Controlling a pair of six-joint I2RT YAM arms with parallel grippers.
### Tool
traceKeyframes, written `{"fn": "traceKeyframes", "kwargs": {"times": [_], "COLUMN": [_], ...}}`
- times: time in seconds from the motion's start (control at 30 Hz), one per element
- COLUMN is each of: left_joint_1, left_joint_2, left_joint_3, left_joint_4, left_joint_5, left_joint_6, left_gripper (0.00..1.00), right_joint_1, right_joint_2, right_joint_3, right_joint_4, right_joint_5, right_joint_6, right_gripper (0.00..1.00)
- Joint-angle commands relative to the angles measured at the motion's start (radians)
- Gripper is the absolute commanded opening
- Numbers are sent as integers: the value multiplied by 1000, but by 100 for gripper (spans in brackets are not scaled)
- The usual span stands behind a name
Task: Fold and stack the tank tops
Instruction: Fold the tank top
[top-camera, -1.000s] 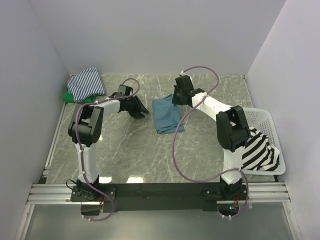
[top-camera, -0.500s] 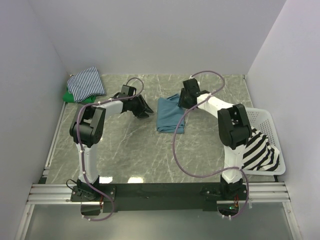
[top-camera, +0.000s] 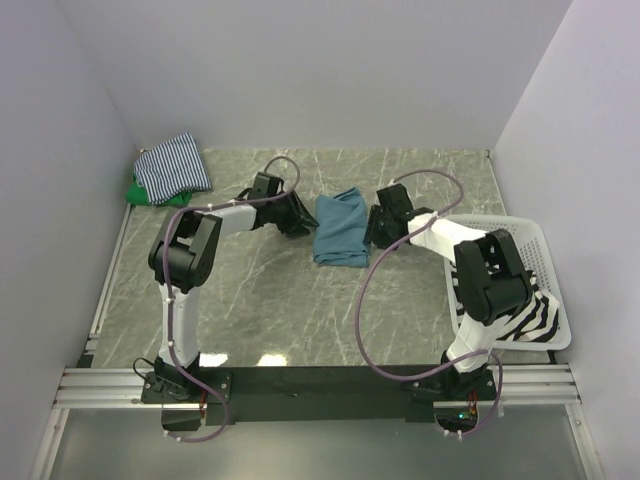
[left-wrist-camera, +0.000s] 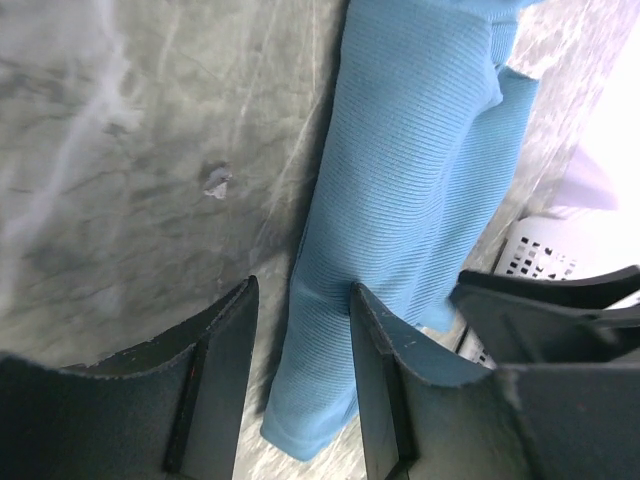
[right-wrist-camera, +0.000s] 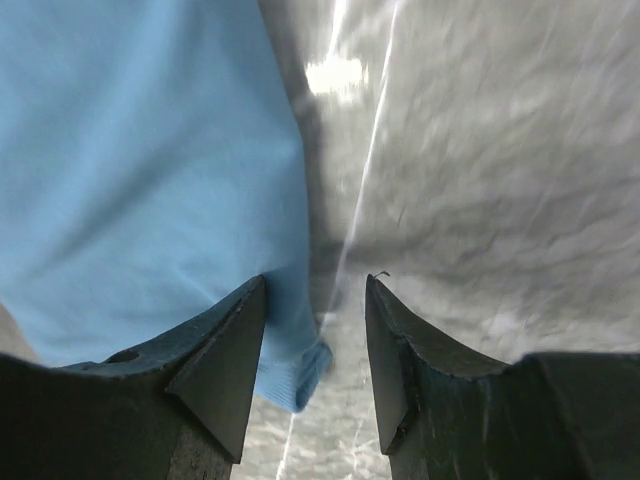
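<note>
The left tool (top-camera: 299, 215) and right tool (top-camera: 378, 229) stand open beside the folded teal-blue ribbed tank top (top-camera: 338, 230); a shallow pinch may catch one layer and unfold it.

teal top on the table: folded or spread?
Folded: the teal top lies as a compact rectangle, layers overlapping in the left wrist view.

You're looking at a teal tank top (left-wrist-camera: 400, 200) of finely ribbed, matt knit cloth. The table (left-wrist-camera: 120, 150) under it is smooth, grey and marbled, with glossy patches of reflected light. The basket (top-camera: 525, 238) is white lattice plastic.
</note>
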Motion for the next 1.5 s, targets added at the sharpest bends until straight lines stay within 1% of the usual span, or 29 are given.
{"fn": "traceKeyframes", "kwargs": {"times": [0.0, 0.1, 0.17, 0.2, 0.23, 0.3, 0.33, 0.37, 0.4, 0.43, 0.8, 0.9, 0.97, 1.03, 1.1, 1.2, 1.27, 1.37, 1.4, 1.47], "left_joint_1": [-14, -19, -24, -25, -27, -33, -39, -44, -45, -54, -87, -87, -87, -85, -84, -68, -56, -47, -45, -39], "left_joint_2": [11, 16, 28, 31, 37, 57, 68, 74, 80, 94, 167, 160, 126, 83, 74, 80, 74, 66, 68, 81], "left_joint_3": [46, 55, 67, 83, 90, 123, 133, 144, 169, 182, 284, 279, 265, 245, 270, 305, 290, 265, 259, 255], "left_joint_4": [60, 57, 45, 43, 5, -27, -59, -75, -90, -127, -254, -247, -216, -188, -194, -216, -210, -214, -224, -251], "left_joint_5": [-7, -17, -29, -32, -50, -69, -93, -105, -121, -133, -273, -264, -250, -233, -222, -127, -68, -9, 8, 26], "left_joint_6": [6, 9, 14, 19, 20, 32, 37, 43, 52, 55, 91, 94, 95, 105, 132, 164, 178, 204, 213, 236], "left_gripper": [48, 48, 48, 48, 48, 48, 48, 48, 48, 48, 48, 48, 48, 48, 52, 53, 58, 59, 59, 60], "right_joint_1": [19, 18, 18, 18, 18, 16, 13, 15, 13, 15, 4, -1, -2, -2, -2, -13, -30, -45, -45, -47], "right_joint_2": [-18, -13, -18, -18, -25, -35, -44, -48, -53, -61, -93, -107, -119, -131, -139, -148, -148, -151, -157, -165], "right_joint_3": [-27, -53, -71, -79, -90, -105, -117, -125, -130, -143, -243, -268, -272, -269, -263, -260, -262, -254, -249, -242], "right_joint_4": [63, 77, 80, 85, 84, 77, 73, 67, 58, 56, 41, 47, 51, 50, 44, 42, 45, 37, 34, 31], "right_joint_5": [-55, -56, -53, -53, -49, -26, -18, -10, -10, 14, 39, 18, 5, -6, -30, -58, -73, -84, -85, -93], "right_joint_6": [18, 22, 25, 27, 31, 39, 45, 45, 50, 54, 65, 62, 56, 50, 42, 34, 34, 31, 28, 28], "right_gripper": [52, 51, 49, 45, 35, 20, 7, 1, 0, 0, 0, 0, 0, 3, 6, 9, 11, 20, 28, 34]}}
